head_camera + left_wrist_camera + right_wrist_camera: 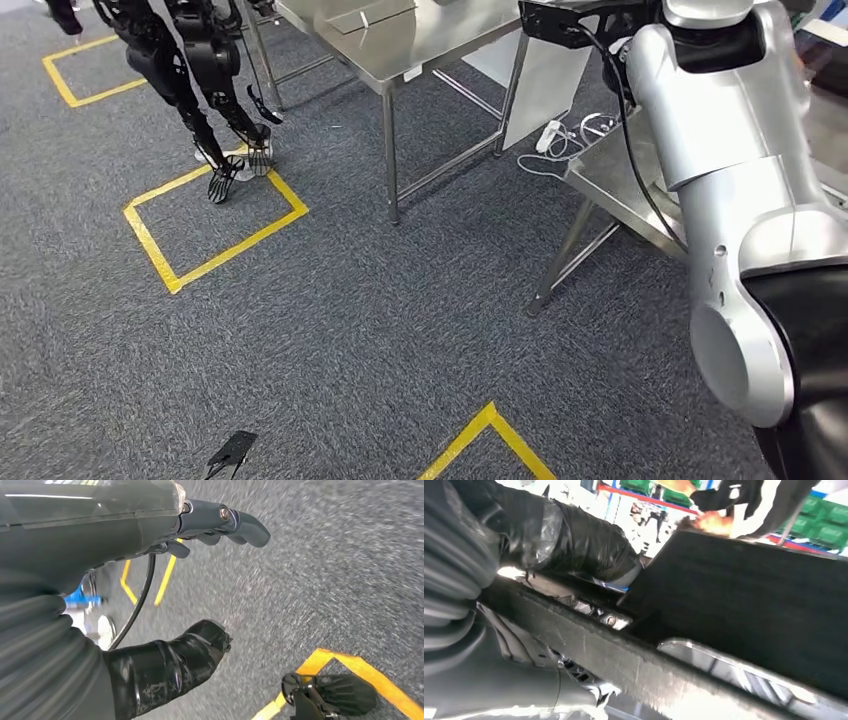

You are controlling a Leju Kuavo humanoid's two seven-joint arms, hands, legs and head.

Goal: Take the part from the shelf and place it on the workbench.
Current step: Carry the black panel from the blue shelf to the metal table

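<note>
**Right arm raised at the workbench, left hand hanging over the carpet**

While the head view looks down on grey carpet (pixel 380 330), the far left holds another black robot (pixel 200 70), cut off above its legs, its feet by a yellow tape square (pixel 215 225). A second tape corner (pixel 490 435) lies near, cut by the lower edge. Right of centre stand two steel workbenches (pixel 420 45), both only partly in frame, with a white power strip (pixel 552 135) and cables on the floor between their legs. At the far right the silver right arm (pixel 730 190) reaches up; a dark flat part (pixel 575 22) shows at its top end, the hand itself hidden there.

The left hand (pixel 200 580), in its blurred wrist view, hangs above the carpet with fingers (pixel 240 525) and taped thumb (pixel 175 660) apart, holding nothing.

The right hand (pixel 574 545) has its thumb lying on the dark flat part (pixel 744 605), over a metal edge (pixel 734 675); whether the fingers grip it I cannot tell.
</note>
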